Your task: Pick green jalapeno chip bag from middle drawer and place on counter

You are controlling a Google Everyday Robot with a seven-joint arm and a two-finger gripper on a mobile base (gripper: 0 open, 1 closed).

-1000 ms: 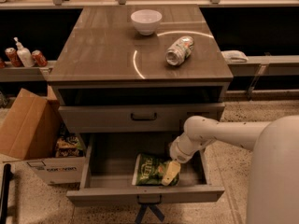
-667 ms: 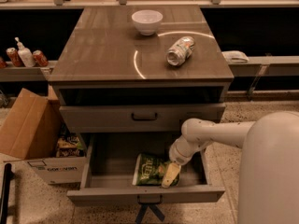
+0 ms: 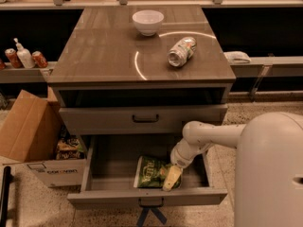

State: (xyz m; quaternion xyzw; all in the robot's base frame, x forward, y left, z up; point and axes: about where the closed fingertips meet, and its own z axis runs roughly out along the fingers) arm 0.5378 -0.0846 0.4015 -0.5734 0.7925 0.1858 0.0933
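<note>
The green jalapeno chip bag lies flat inside the open middle drawer, toward its front centre. My gripper reaches down into the drawer from the right, and its pale fingers rest at the bag's right edge, overlapping it. The arm comes in from my white body at the lower right. The counter is the brown-grey cabinet top above the drawers.
A white bowl and a tipped can or bottle lie on the counter. A shut drawer with a black bar handle sits above the open one. A cardboard box holding snack packets stands at the left.
My body has come closer at the right. The gripper stays at the bag's right edge in the drawer; the bag has not visibly moved.
</note>
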